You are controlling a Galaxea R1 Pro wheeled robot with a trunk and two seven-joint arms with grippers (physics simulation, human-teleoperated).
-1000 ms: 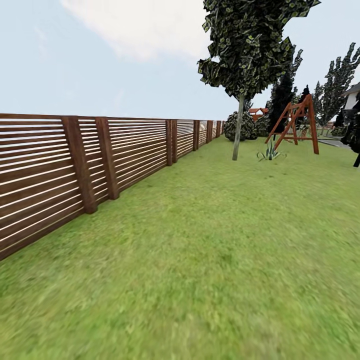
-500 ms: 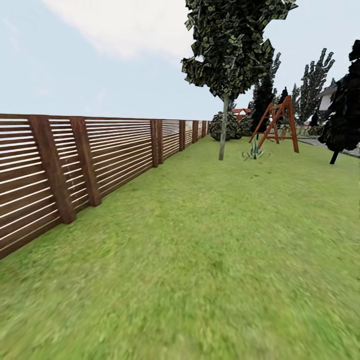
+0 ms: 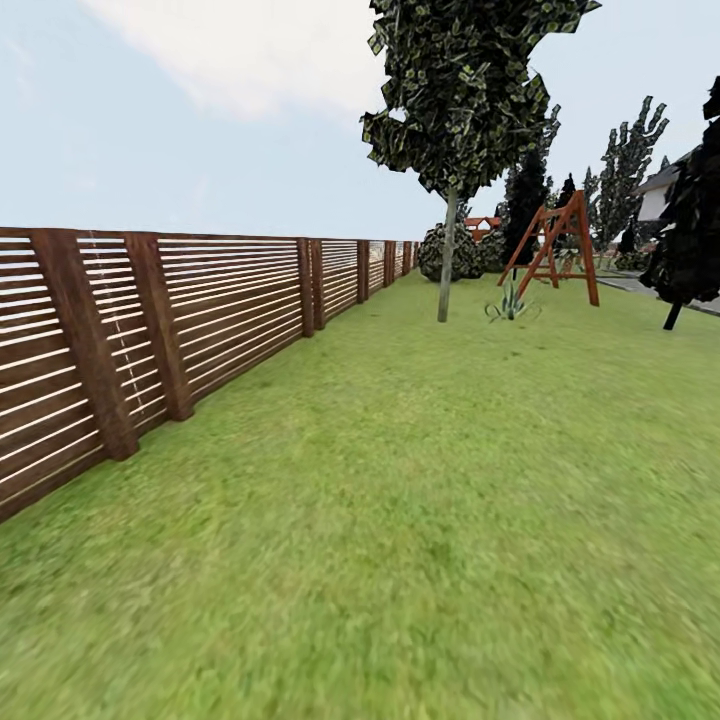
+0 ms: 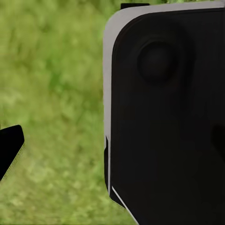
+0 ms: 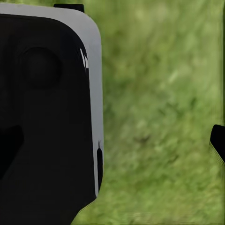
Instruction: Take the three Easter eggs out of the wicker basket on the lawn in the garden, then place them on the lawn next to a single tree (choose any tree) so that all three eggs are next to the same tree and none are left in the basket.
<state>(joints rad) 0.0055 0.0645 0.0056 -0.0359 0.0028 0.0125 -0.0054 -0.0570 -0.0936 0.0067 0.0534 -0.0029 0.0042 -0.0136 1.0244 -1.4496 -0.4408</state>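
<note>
1. Along the left of the head view, a brown slatted fence (image 3: 150, 330) runs away into the distance, its posts standing on the edge of the lawn (image 3: 420, 520).
2. The lawn spreads wide and mottled green from the fence across the rest of the ground.
3. Past the middle stands the tree (image 3: 447, 255), with a slim pale trunk and a dark leafy canopy, rooted in the grass well beyond the near ground.
4. Just right of the trunk a small spiky plant (image 3: 510, 305) sits in the grass, with a round bush (image 3: 450, 255) behind the trunk.
5. Further right is a reddish wooden swing frame (image 3: 560, 245), and at the right edge an all-dark tree (image 3: 690, 230).
6. In the left wrist view a large black, grey-edged body of the robot (image 4: 164, 117) hangs over blurred grass; a dark tip (image 4: 9, 150) at the side is possibly a finger, so I cannot tell the left gripper's state.
7. The right wrist view shows the same: black body (image 5: 47, 117), grass, a dark tip (image 5: 218, 140); its state cannot be told either.
</note>
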